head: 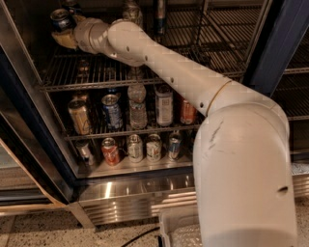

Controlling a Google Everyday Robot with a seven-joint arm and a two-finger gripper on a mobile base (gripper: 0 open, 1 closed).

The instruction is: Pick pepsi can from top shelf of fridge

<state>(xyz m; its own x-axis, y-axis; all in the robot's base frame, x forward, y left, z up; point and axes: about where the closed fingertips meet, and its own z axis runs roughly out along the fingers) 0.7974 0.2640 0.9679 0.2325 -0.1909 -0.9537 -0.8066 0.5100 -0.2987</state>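
Observation:
The fridge [268,48] stands open, with a dark frame and a ribbed steel base. My arm reaches in to the upper left. The gripper [63,34] is at the far left, above the top shelf [96,73], a wire rack of thin rods. It is shut on the pepsi can [61,19], a dark navy can with a silver lid. The can is upright on the rack. A tan finger pad shows below the can, beside the wrist.
Two bottles [131,10] stand at the back of the top shelf. The rack below holds a brighter blue can [112,111], a clear bottle [137,107] and several other cans. The lowest rack holds more cans [110,150]. A white bin [177,232] sits on the floor in front.

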